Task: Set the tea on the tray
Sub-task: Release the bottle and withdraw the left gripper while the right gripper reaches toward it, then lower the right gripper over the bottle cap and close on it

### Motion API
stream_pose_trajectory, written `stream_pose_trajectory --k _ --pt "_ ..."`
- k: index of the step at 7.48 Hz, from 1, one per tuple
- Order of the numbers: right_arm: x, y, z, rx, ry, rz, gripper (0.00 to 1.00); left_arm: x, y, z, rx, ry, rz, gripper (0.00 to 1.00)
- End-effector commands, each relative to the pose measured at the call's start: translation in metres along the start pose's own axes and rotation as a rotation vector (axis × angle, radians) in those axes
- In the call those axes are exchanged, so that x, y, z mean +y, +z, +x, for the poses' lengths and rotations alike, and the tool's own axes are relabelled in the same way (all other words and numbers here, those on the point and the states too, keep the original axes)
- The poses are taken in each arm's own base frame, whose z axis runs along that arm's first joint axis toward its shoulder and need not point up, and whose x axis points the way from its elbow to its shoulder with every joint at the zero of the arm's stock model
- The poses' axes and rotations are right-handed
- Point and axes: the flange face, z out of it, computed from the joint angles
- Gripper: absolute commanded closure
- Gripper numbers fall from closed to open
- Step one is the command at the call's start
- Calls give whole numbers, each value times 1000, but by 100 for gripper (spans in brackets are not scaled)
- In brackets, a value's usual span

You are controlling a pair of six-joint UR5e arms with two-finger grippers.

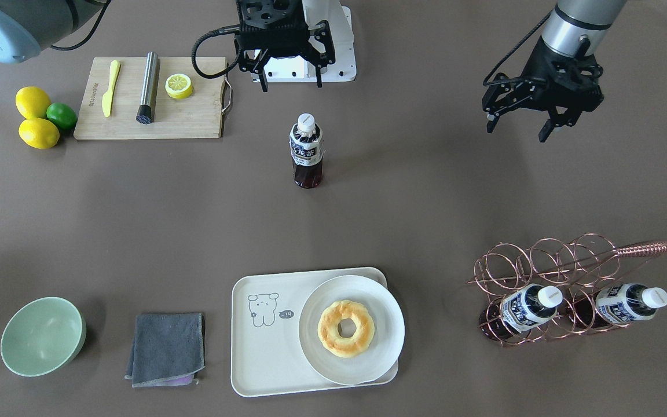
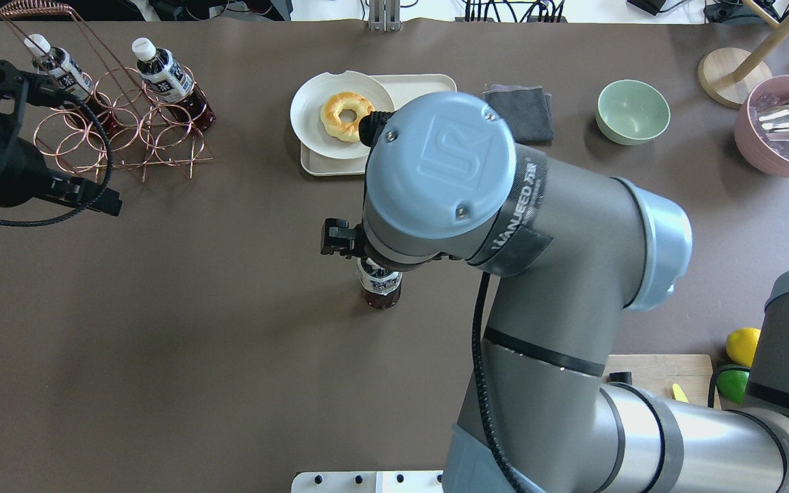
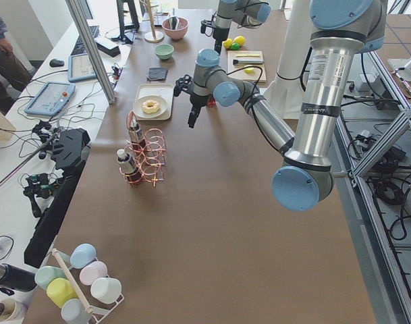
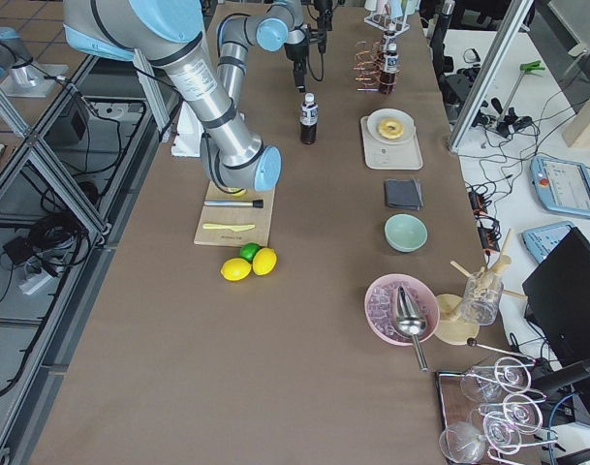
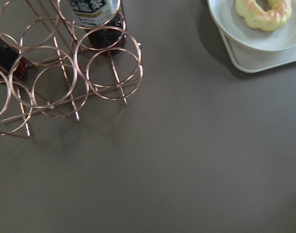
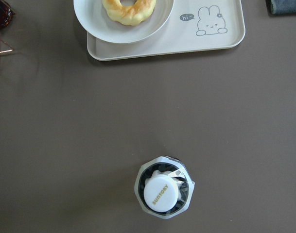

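Right gripper: I read its fingers as spread apart with nothing between them. It hangs above the tea bottle and clear of it. In the right wrist view I look almost straight down on the white cap.

Left gripper: fingers likewise apart and empty, held over bare table on the robot's left. It sits on the robot's side of the wire rack.

The tea bottle stands upright on the table near its middle, on its own and touching nothing. It is well apart from the tray, which lies toward the operators' edge.

On the tray, a white plate covers the half towards the rack and overhangs the rim, and it carries a doughnut. The other half, with the drawn bear, is bare.

The wire rack holds two more bottles standing upright.

Beside the tray on the far side from the rack I see a folded grey cloth, then a green bowl.

A wooden cutting board lies near the robot's base, on its right.
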Motion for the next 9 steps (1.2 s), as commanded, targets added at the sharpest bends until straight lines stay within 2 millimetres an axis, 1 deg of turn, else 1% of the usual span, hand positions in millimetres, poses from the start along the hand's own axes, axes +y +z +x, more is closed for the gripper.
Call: stream_pose_trajectory --k 1,2,3,4,5,6,8,9 --pt "17 42 -39 11 -24 38 6 4 -9 -34 -14 -19 -4 2" --pt "9 58 -38 26 -23 52 10 5 -11 -33 -11 -19 0 2" --pt "1 58 -33 35 -37 61 11 4 -11 -34 -12 -26 0 2" --pt "-10 61 -23 54 -65 66 12 5 -12 -33 -10 -27 2 2" --pt "-15 70 -19 71 -70 65 12 5 -13 -33 -9 -28 3 2" --pt "-17 77 -22 71 -69 65 17 4 -14 -32 -8 -27 6 2" --pt "-12 76 -25 57 -61 59 35 5 -15 -30 -5 -24 7 2" --pt "-11 73 -23 53 -61 58 38 5 -15 -30 -5 -26 7 2"
